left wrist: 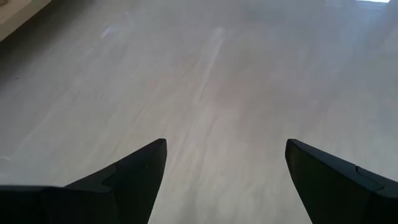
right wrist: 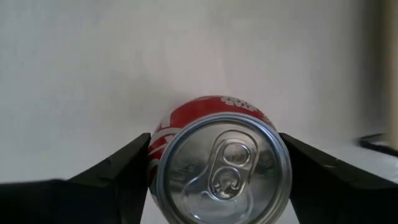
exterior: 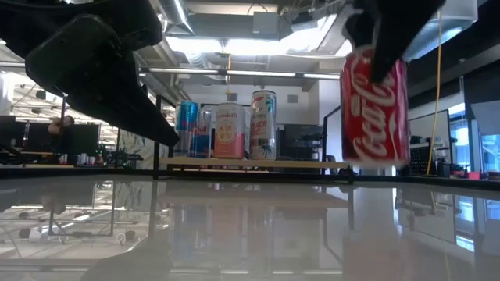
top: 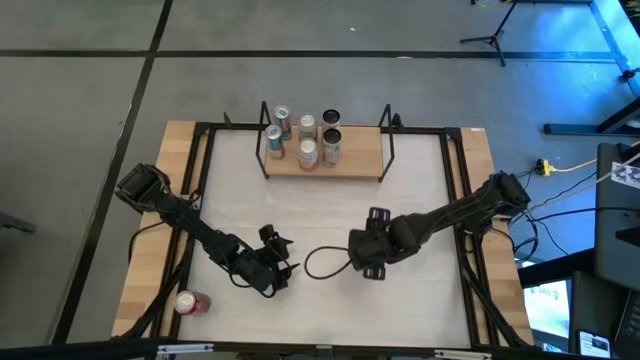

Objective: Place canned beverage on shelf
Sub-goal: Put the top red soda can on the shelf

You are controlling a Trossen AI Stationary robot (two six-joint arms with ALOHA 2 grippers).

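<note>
shelf [top: 352, 160] at table's [top: 420, 300] back | cans [top: 305, 138] on its left half

The red can [right wrist: 219, 163] is glossy painted metal with a bare, brushed silver top. The tabletop [exterior: 250, 234] is pale, smooth and mirror-glossy; at upper centre the shelf [top: 355, 152] is matt light wood in thin black metal.

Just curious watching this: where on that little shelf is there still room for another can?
The shelf's right part, between the cans and the right end loop, is bare. Its left part is crowded with about six cans. The right gripper has a red can between its jaws.
</note>
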